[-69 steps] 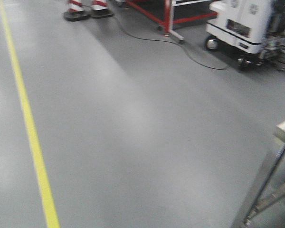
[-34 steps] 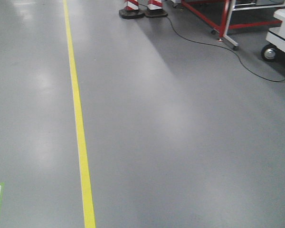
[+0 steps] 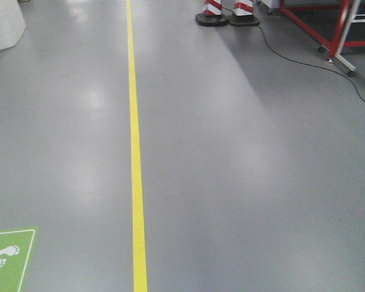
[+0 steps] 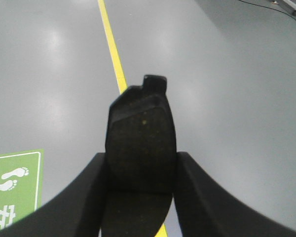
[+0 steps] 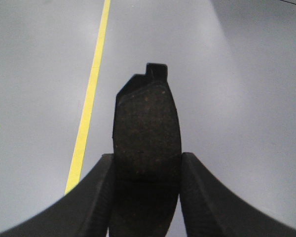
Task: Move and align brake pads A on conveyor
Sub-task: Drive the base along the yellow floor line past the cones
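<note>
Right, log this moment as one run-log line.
left gripper: shut on left-hand dark grey brake pad | right gripper: shut on right-hand dark grey brake pad | conveyor: unseen | floor: yellow line

we set the front view above the floor (image 3: pixel 243 182), facing forward and tilted down, with nothing close to the lens. each wrist view looks forward and down from just behind its fingers. at close range the left gripper (image 4: pixel 141 155) clamps the left-hand brake pad (image 4: pixel 140 133), and the right gripper (image 5: pixel 147 155) clamps the right-hand brake pad (image 5: pixel 147 123). all three views share the yellow line (image 3: pixel 135 152). the front and left wrist views share the green footprint sign (image 3: pixel 9 258).
</note>
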`<state>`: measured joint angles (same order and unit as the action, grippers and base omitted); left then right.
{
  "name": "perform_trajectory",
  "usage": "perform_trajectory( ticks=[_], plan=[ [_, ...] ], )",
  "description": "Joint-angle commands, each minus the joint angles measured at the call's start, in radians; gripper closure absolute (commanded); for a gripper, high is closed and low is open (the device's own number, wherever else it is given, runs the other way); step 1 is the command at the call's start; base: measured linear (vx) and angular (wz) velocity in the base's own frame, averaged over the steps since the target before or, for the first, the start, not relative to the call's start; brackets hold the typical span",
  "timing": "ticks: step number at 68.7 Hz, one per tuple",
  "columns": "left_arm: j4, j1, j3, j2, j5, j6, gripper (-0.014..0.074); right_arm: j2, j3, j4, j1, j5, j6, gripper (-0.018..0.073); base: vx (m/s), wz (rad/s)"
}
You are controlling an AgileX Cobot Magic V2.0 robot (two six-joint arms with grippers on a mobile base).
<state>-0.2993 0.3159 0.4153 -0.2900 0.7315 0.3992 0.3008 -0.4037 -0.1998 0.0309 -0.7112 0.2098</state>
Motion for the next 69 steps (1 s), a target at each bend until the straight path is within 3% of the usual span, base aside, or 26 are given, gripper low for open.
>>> perform_trajectory(
  ticks=[1,31,69],
  plan=[
    [-0.013,0.0,0.028,-0.011,-0.085,0.001,0.0603,0.008,-0.032,-0.012,0.008,0.087,0.007,0.0571,0.19,0.24],
    [-0.013,0.0,0.028,-0.011,-0.085,0.001,0.0603,0.008,-0.032,-0.012,0.008,0.087,0.007,0.0571,0.29,0.18],
    [-0.013,0.0,0.028,-0.011,-0.085,0.001,0.0603,0.008,-0.032,-0.012,0.008,0.088,0.007,0.0571,0.5,0.06]
  ],
)
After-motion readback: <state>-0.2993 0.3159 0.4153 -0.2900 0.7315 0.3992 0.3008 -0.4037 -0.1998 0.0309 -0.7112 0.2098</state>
